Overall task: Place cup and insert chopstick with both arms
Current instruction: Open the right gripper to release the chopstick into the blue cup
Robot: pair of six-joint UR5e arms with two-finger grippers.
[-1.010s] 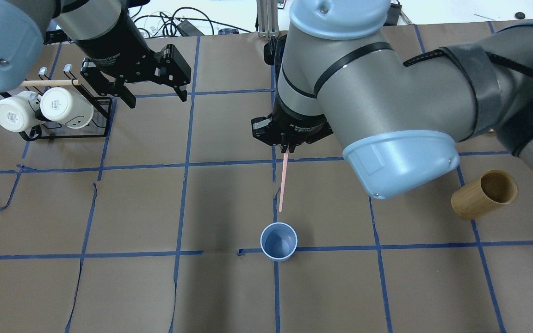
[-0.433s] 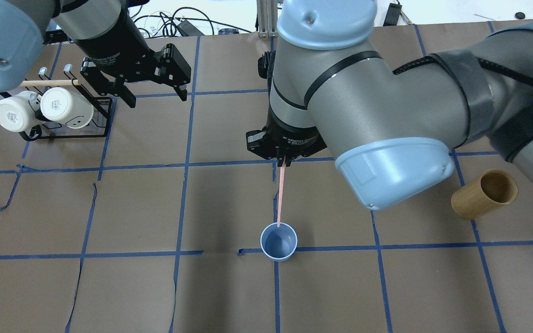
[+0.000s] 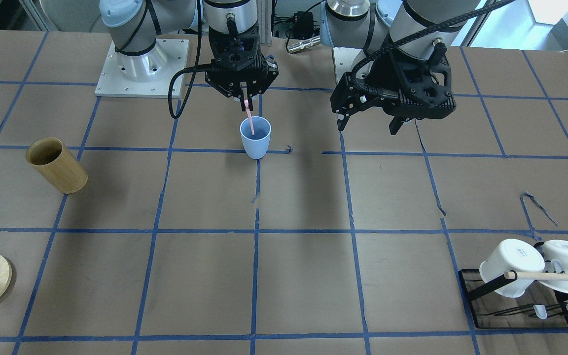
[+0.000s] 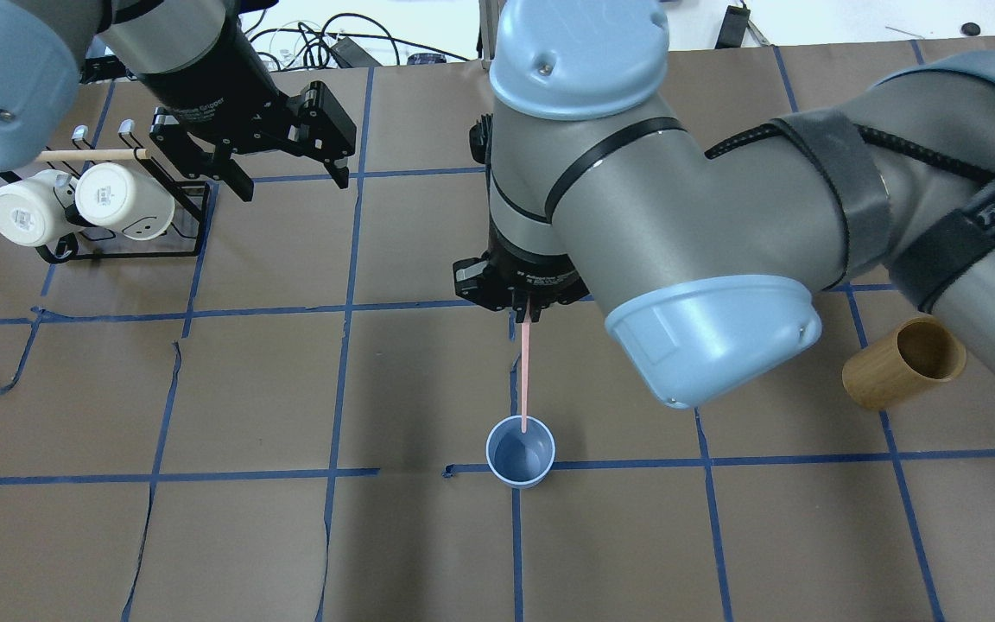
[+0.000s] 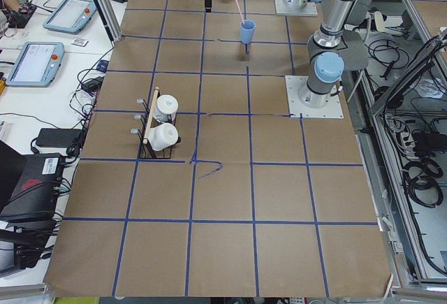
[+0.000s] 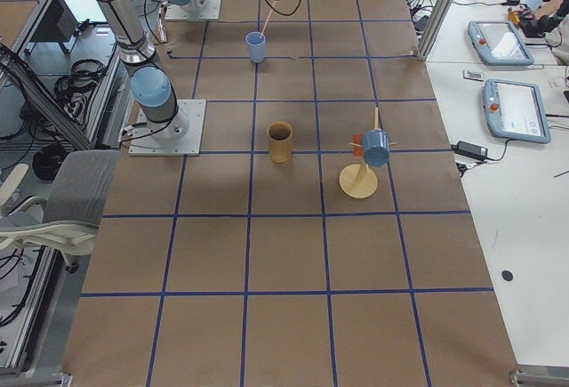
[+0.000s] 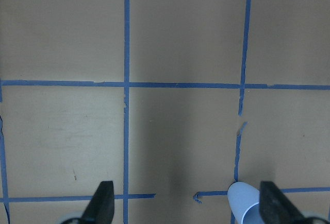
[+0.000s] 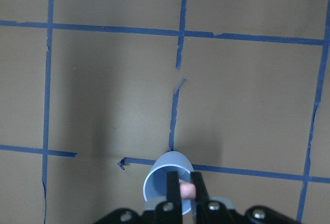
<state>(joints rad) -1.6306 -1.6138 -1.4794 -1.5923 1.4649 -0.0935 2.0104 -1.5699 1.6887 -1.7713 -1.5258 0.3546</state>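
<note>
**Cup** (image 4: 521, 452): light blue, upright on the counter (image 4: 247, 389), directly under the right pincer. It has not moved in the last second.

**Chopstick** (image 4: 525, 371): pink, hanging nearly upright from the right pincer. A second ago its lower tip was short of the cup's rim; now the tip is inside the cup's mouth. Whether it touches the bottom cannot be told.

**Right pincer** (image 4: 525, 309): clamped on the chopstick's top end. It has shifted over the cup.

**Left pincer** (image 4: 294, 188): fingers apart and empty, well to the side of the right pincer. Unchanged.

**Status, as judged:** the cup is placed and the insertion is under way. Lowering and letting go likely remain.
</note>
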